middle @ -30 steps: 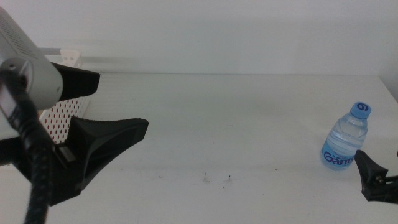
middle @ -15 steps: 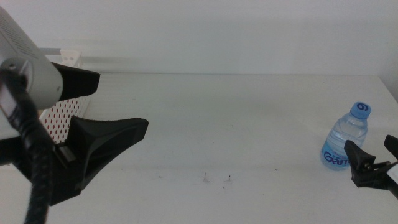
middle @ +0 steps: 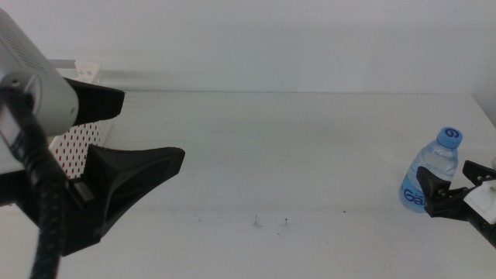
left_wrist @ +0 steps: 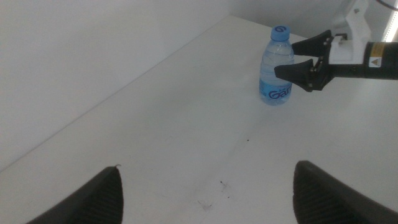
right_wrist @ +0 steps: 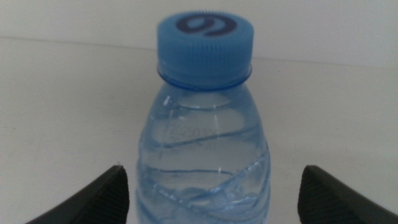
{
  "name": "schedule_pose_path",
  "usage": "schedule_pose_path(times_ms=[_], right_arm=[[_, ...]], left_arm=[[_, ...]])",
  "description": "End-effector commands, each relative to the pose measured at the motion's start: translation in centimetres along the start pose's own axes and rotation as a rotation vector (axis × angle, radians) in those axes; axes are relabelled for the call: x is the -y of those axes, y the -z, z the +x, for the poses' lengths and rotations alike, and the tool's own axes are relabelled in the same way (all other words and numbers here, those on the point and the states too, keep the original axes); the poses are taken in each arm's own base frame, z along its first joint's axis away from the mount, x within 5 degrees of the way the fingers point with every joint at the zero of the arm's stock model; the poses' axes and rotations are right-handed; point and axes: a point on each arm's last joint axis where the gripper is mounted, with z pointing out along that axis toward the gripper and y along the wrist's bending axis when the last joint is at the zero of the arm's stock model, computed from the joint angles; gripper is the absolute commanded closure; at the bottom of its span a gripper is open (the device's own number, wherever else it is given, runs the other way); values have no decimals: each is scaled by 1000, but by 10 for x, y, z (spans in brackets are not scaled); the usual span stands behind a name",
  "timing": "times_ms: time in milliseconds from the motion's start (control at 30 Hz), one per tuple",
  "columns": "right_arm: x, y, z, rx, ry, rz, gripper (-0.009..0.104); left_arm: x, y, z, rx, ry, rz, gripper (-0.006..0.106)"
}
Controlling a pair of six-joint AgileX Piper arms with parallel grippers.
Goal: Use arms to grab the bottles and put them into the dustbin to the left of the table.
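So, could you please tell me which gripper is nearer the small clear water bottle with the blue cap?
Right. The right gripper sits open right at the clear blue-capped water bottle, its jaws either side. The left gripper waits, open, far across the table by the white perforated basket.

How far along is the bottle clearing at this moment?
One water bottle stands upright on the table. The right gripper is open right by it, not yet closed. The left gripper waits open near the dustbin, whose contents are hidden. Left: grasp, carry, drop.
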Motion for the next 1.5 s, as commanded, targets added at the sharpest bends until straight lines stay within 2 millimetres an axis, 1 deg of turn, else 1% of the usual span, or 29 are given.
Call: schedule_pose_path(times_ms=[0, 300, 533, 600, 667, 700, 733, 800, 900, 933, 1033, 1133, 1267, 1333, 1467], right_arm=[[3, -7, 0, 1, -1, 9, 2], [7, -35, 6, -18, -1, 2, 2], [8, -43, 12, -35, -5, 0, 2], [8, -43, 11, -34, -5, 1, 4], [9, -43, 11, -34, -10, 9, 13], [9, -43, 11, -34, -10, 9, 36], [9, -43, 11, -34, -10, 9, 45], [8, -43, 11, -34, -6, 3, 66], [6, -43, 11, -31, 19, -27, 92], [4, -42, 9, -23, 26, -40, 98], [-3, -42, 3, 16, 41, -71, 98], [-17, -47, -7, 50, 71, -112, 98], [-48, -63, -24, 89, 113, -210, 98], [-64, -74, -33, 70, 140, -252, 98], [-96, -97, -61, 65, 192, -317, 98]], left_arm=[[0, 0, 1, 7, 4, -1, 7], [0, 0, 0, 9, 4, -2, 7], [0, 0, 0, 9, 4, -2, 7], [0, 0, 0, 9, 4, -2, 7], [0, 0, 0, 9, 4, -2, 7], [0, 0, 0, 9, 4, -2, 7], [0, 0, 0, 9, 4, -2, 7], [0, 0, 1, 8, 4, -1, 7], [0, 0, 1, 8, 4, -1, 7], [0, 0, 1, 8, 4, -1, 7], [0, 0, 1, 8, 4, -1, 7], [0, 0, 1, 8, 4, -1, 7], [0, 0, 1, 8, 4, -1, 7], [0, 0, 1, 8, 4, -1, 7], [0, 0, 0, 9, 4, -2, 7]])
